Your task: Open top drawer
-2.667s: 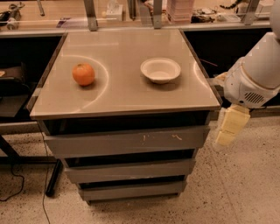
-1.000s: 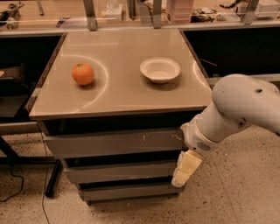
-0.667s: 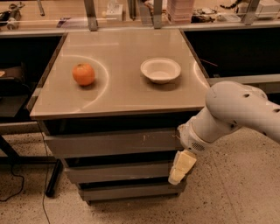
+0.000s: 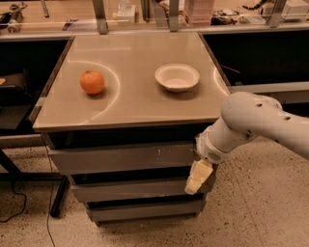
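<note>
Robot lab or workshop bay.
Speckled hard floor (image 4: pixel 260 212), a loose cable (image 4: pixel 48 222) and cluttered benches on metal posts (image 4: pixel 100 14) surround a grey drawer cabinet (image 4: pixel 135 103) (a test stand, seemingly); the gripper (image 4: pixel 198 176) hangs at its right front, just below the top drawer (image 4: pixel 120 158).

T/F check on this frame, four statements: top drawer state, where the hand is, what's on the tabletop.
1. The top drawer is pulled out. False: it looks shut, and none of its interior shows.
2. The hand hangs at the right end of the top drawer, just below its front panel. True.
3. The orange lies inside the bowl. False: it sits on the tabletop, left of the bowl and apart from it.
4. The bowl is empty. True.
</note>
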{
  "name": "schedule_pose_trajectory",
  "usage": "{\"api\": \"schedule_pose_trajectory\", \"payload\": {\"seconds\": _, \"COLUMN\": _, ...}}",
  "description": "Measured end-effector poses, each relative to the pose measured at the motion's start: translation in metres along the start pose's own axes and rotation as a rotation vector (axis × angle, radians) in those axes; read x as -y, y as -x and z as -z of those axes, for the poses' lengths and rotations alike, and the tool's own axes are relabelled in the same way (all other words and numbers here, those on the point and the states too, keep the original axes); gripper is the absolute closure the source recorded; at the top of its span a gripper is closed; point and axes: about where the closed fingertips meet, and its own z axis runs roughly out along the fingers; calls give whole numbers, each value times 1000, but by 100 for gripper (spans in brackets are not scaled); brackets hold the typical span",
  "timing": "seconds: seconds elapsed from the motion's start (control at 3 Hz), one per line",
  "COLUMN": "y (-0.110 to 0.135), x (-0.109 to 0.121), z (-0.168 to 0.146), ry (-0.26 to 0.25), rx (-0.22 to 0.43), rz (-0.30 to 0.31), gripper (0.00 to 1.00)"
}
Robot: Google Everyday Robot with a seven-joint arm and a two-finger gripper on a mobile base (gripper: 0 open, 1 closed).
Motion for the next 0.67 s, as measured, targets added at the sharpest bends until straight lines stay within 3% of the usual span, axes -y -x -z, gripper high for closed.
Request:
{"api": "schedule_pose_trajectory", "payload": {"seconds": 0.33, "y": -3, "x": 26, "z": 3, "ry": -36, "rx": 0, "rz": 31, "gripper": 0}}
{"api": "schedule_pose_trajectory", "payload": {"seconds": 0.67, "y": -3, "x": 25, "z": -8, "ry": -17, "rx": 5, "rz": 37, "gripper": 0}}
